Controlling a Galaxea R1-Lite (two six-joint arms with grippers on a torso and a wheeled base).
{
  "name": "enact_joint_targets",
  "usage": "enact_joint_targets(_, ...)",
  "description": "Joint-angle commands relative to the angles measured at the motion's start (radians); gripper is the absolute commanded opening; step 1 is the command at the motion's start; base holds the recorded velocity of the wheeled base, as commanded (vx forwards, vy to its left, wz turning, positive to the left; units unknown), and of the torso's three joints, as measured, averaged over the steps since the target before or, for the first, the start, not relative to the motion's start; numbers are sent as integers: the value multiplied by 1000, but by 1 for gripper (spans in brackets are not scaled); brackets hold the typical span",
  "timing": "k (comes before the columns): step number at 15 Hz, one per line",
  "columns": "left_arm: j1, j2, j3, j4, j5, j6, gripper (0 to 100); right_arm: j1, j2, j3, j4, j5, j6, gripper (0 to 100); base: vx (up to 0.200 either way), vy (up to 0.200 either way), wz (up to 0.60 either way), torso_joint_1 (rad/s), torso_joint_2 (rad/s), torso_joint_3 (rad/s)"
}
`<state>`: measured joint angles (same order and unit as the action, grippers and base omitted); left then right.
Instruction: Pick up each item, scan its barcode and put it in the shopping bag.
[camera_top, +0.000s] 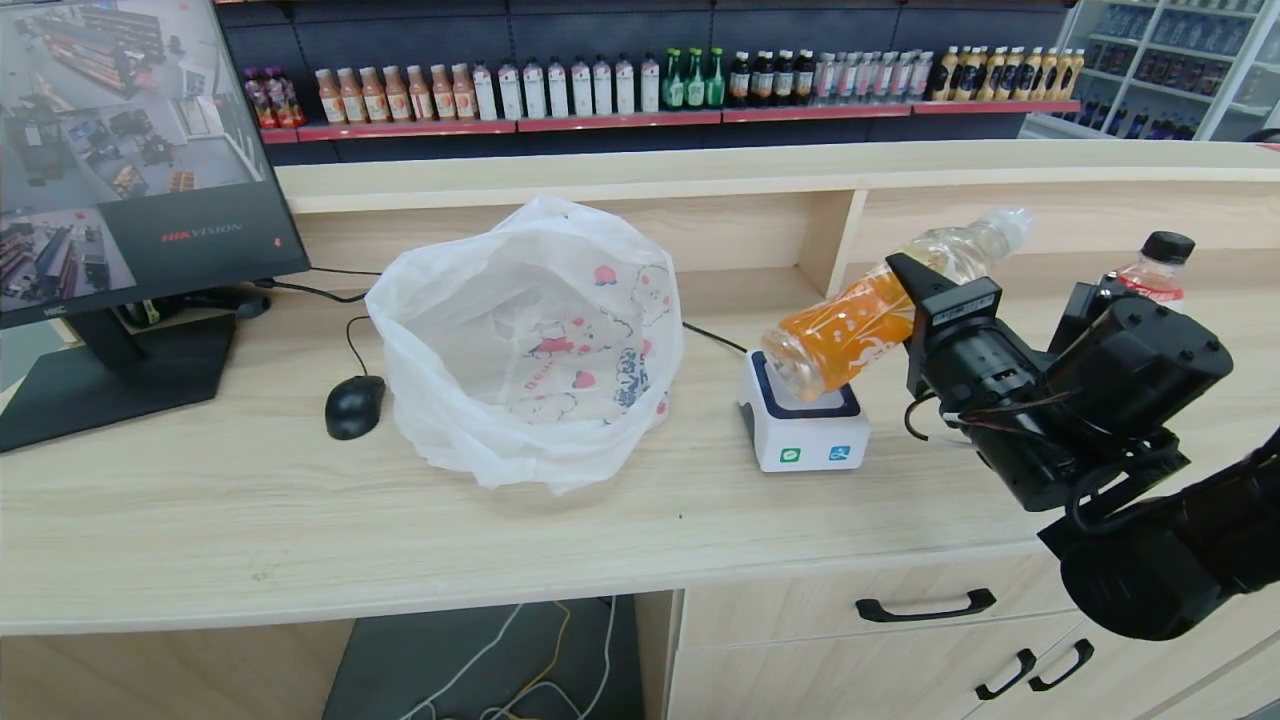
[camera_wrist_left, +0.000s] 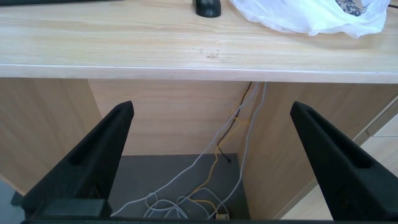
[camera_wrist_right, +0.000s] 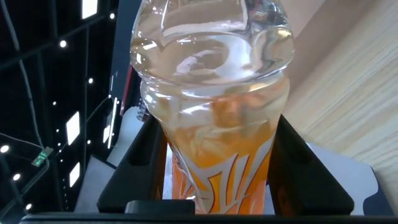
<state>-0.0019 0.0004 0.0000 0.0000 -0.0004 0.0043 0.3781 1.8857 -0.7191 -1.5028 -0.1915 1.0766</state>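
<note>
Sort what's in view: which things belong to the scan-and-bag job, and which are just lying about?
Job: orange-labelled clear plastic bottle, gripped by the right end effector, base at the white box-shaped scanner; white printed plastic shopping bag; black-capped clear bottle, probably next.
Lying about: black computer mouse; black monitor; shelved drink bottles behind the light wooden counter.

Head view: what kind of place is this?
Most likely a shop checkout. Rows of drink bottles fill the red-edged shelf behind, a small white box scanner sits on the pale wooden counter, and a white printed plastic shopping bag stands open beside it.
</note>
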Motion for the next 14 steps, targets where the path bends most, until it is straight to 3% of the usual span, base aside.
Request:
enact_joint_targets(1,0,0,0,0,0,0,100,1,-2,0,-1,0,0,0,0,0,0,0,0,0)
enact_joint_targets(10,0,0,0,0,0,0,100,2,-28,-17,3,3,-17,0,0,0,0,0,0,0)
enact_joint_targets(14,0,0,0,0,0,0,100,8,-94,-33,7,12,-145,0,0,0,0,0,0,0)
